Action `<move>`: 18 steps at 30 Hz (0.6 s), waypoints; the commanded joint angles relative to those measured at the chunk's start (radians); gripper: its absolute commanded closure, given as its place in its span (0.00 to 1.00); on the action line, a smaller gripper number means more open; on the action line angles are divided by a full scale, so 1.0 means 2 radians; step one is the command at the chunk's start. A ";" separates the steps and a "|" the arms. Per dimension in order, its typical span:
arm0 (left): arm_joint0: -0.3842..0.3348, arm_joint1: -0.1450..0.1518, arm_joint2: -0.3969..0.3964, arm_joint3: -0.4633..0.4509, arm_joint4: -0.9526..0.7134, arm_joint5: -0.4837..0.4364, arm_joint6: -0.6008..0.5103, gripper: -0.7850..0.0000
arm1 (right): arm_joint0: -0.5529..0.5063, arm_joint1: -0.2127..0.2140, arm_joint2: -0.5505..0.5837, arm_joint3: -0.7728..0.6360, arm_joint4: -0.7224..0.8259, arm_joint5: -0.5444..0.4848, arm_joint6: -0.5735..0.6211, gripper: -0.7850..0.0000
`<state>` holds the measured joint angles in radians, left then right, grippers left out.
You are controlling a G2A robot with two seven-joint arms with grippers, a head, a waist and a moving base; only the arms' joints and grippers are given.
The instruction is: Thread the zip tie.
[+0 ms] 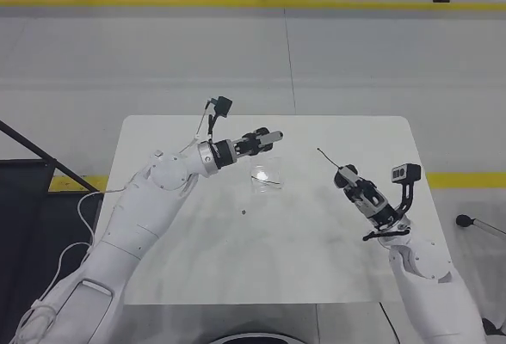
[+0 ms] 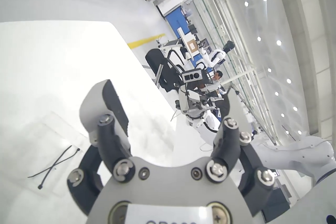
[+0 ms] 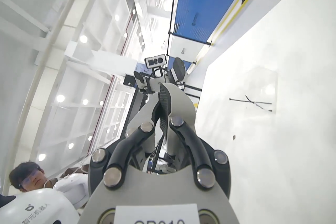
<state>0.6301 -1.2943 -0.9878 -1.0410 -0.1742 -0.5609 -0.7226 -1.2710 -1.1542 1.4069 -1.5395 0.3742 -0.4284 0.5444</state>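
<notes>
My right gripper (image 1: pixel 342 175) hovers over the right side of the white table (image 1: pixel 322 249), shut on a black zip tie (image 1: pixel 327 158) whose thin tail sticks out toward the table's far edge. In the right wrist view its fingers (image 3: pixel 168 104) are pressed together. My left gripper (image 1: pixel 273 137) hangs open and empty just beyond a clear tray (image 1: pixel 268 163) at the table's middle, its pads (image 2: pixel 115 104) wide apart. Two more black zip ties (image 2: pixel 53 166) lie crossed in that tray (image 2: pixel 39 135), and these zip ties (image 3: pixel 250 101) also appear in the right wrist view.
A small dark speck (image 1: pixel 243 211) lies on the table in front of the tray. A black frame (image 1: pixel 12 138) stands off the table's left side. The table's near half is bare white surface.
</notes>
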 commanded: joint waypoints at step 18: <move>0.039 -0.013 0.017 -0.016 -0.005 -0.015 0.104 0.34 | -0.018 -0.006 -0.012 -0.029 -0.043 -0.037 -0.074 1.00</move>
<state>0.7012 -1.3146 -0.9632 -1.0733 -0.1755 -0.5798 -0.5486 -1.3023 -1.1638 1.3886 -1.5907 0.3011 -0.4881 0.4218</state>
